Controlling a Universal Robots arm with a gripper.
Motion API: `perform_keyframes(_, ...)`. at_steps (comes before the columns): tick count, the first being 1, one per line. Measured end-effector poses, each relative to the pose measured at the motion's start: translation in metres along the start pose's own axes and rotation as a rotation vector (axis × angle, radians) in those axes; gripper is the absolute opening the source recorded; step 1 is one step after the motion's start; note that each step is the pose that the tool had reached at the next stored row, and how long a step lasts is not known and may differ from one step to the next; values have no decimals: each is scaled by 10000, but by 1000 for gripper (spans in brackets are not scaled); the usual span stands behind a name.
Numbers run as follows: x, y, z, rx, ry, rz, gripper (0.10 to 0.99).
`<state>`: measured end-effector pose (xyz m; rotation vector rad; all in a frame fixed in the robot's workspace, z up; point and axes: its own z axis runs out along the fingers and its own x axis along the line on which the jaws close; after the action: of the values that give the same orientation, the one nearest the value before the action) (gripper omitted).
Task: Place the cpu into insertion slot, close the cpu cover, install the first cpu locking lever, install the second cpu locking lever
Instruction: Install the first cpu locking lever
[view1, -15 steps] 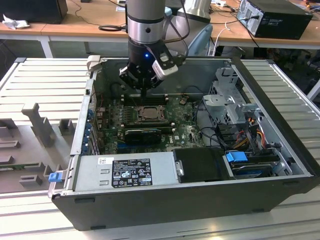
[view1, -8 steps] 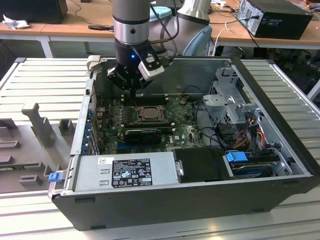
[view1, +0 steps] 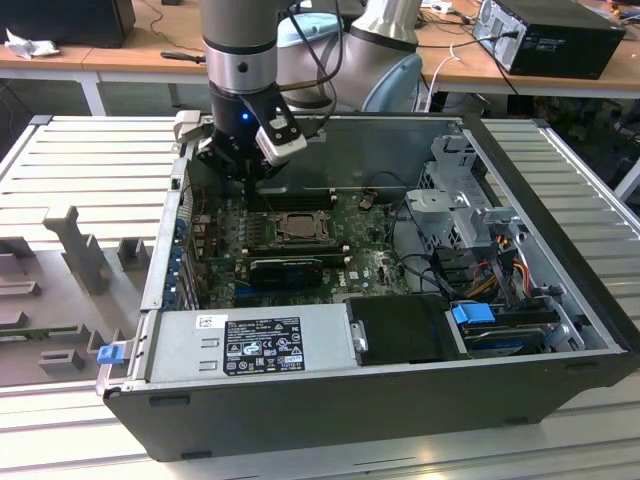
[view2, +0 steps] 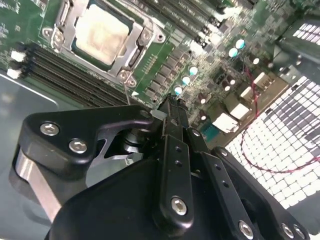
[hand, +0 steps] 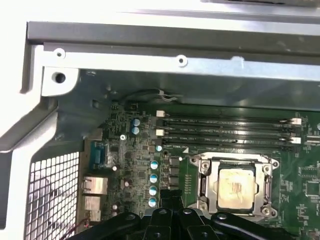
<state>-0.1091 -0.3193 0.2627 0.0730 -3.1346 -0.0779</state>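
The cpu (view2: 102, 35) lies flat in the insertion slot (hand: 214, 187), its dull silver face up and smudged. The cpu cover (view2: 116, 70) is down around it, with the chip showing through the frame's square opening. I cannot tell how the levers along its sides sit.

In the exterior view the socket is in the middle of the green board (view1: 370, 255), a little toward the exterior view's left of the frame's centre. The gripper (view1: 250, 180) hangs above the board in the upper middle of the frame, up and toward the exterior view's left of the socket.

In both wrist views the gripper (view2: 170, 106) is near one corner of the socket but apart from it. Its jaws are pressed together with nothing between them.

Long black memory slots (hand: 225, 127) run just beside the socket. A row of blue-topped capacitors (hand: 153, 177) stands on the board between the socket and the perforated rear wall (hand: 52, 195).

Further out in the exterior view, the board sits in an open computer case (view1: 300, 410). A grey power supply (view1: 250, 340) lies along its lower edge, and a metal drive cage (view1: 455, 195) with coloured cables (view1: 510, 260) is toward the exterior view's right. The case rests on a ribbed grey table (view1: 90, 160).
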Motion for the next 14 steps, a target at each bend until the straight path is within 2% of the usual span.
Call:
perform_keyframes(10,12,186,66,-31,-1,5,106)
perform_keyframes(13,10,267,80,-30,-2,6,106)
perform_keyframes(14,10,270,81,-31,-2,7,106)
